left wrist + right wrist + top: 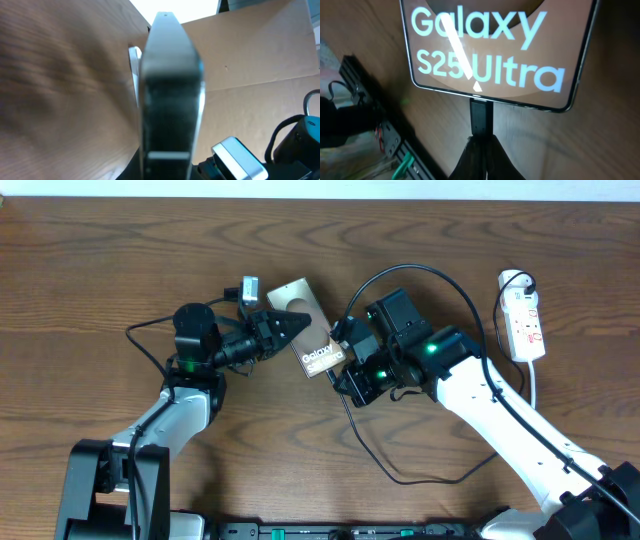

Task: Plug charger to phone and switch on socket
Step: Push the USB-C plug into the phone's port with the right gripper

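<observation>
- The tabletop is dark brown wood with a long grain. Along its far edge there is a pale strip of wall.
- In my left wrist view a pale brown board, like cardboard, stands beyond the wood.
- I count one phone, one charger, one socket and my two tools.
- The phone is near the middle of the tabletop, turned diagonally, with its white "Galaxy" lettering facing up. It is lifted off the wood.
- My left tool is closed on the left long side of the phone. From the wrist I see the phone edge-on between the fingers.
- My right tool is closed on the small black plug tip of the charger. The tip meets the near-right edge of the phone, below the lettering.
- The thin black cable makes wide loops on the right half of the tabletop.
- The socket lies at the far right, well apart from the phone, with red marks on it and its white cord running toward the near side.
</observation>
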